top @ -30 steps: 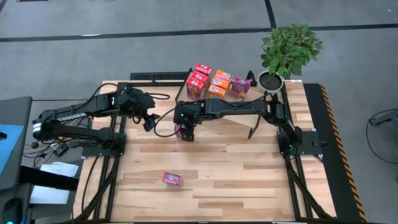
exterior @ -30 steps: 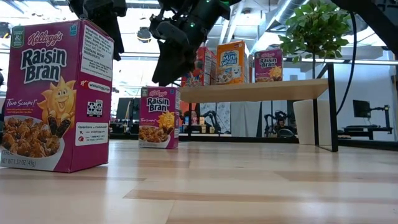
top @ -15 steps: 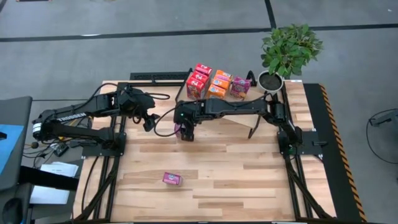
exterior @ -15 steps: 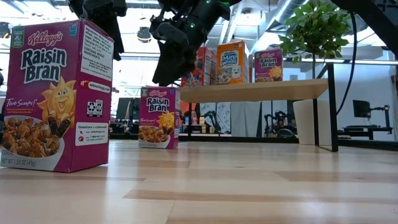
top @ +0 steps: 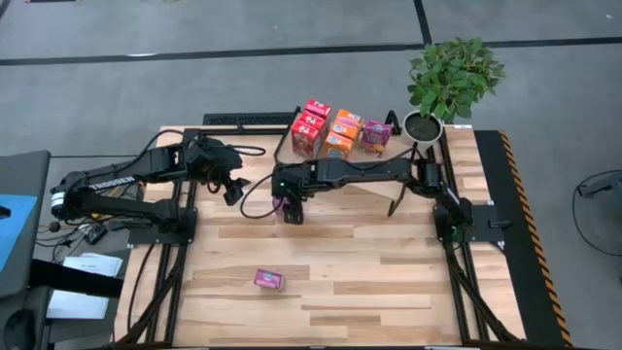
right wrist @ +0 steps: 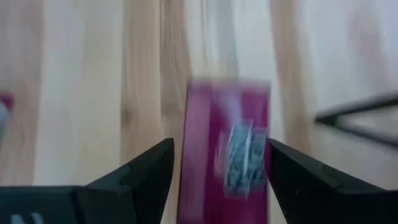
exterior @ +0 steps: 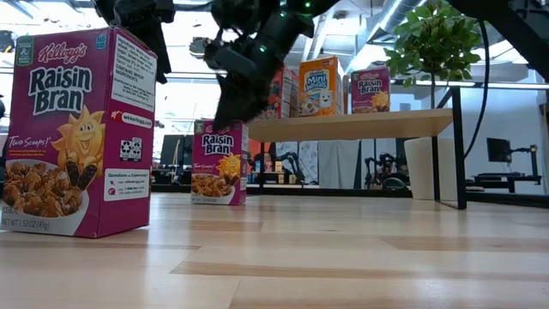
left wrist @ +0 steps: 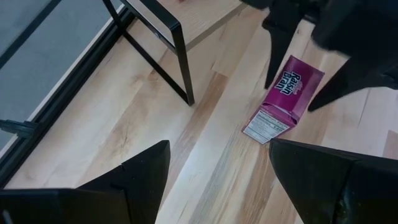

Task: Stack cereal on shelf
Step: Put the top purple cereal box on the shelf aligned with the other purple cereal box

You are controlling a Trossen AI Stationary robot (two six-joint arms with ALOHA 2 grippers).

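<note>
The right gripper [top: 290, 206] hung directly over a magenta cereal box [left wrist: 285, 99] that stood upright on the table [top: 389, 272] just in front of the shelf [exterior: 360, 125], its jaws spread wide with the box between them in the right wrist view but nothing yet gripped; this alignment appeared intended to bracket the box's narrow sides before closing. The left gripper [top: 231, 192] waited near the table's left rear, jaws also wide apart and empty. Several boxes [top: 330, 128] already stood in a cluster on the shelf, and a second magenta box [top: 269, 280] remained well apart, toward the table's front edge. From overhead the right arm covered most of the targeted box, and whether the fingers touched it could not be determined.
</note>
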